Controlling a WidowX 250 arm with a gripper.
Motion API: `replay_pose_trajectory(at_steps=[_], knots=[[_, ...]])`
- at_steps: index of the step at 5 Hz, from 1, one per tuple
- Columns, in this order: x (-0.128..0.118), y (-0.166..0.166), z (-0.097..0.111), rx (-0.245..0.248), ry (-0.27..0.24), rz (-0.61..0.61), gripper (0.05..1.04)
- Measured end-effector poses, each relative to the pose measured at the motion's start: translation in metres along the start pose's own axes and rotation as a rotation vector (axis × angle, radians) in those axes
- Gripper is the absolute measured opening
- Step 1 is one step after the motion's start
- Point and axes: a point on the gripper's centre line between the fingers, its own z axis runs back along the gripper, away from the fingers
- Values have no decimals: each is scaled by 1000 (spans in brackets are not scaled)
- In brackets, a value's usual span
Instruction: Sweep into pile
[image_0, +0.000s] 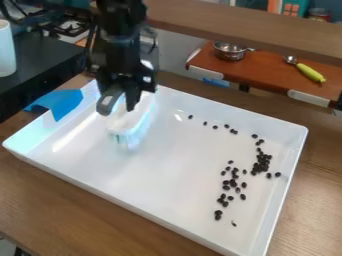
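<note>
Near the upper left corner of the white tray (167, 170), the black gripper (121, 106) is clamped on a pale brush (130, 125), whose upper part is partly hidden by the fingers and whose bristles are hard to make out in the glare. Dark beans (262, 162) lie scattered on the tray's right half, some bunched too tightly to tell apart; above the tray, the arm (120, 35) is cut off by the view's top edge.
</note>
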Motion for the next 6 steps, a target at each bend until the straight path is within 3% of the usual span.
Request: replay_pose_trajectory(at_steps=[1,2,6], knots=[[1,-5,-19,46,21,10,498],[17,-13,-23,61,29,14,498],[9,-78,-18,12,64,-107,498]])
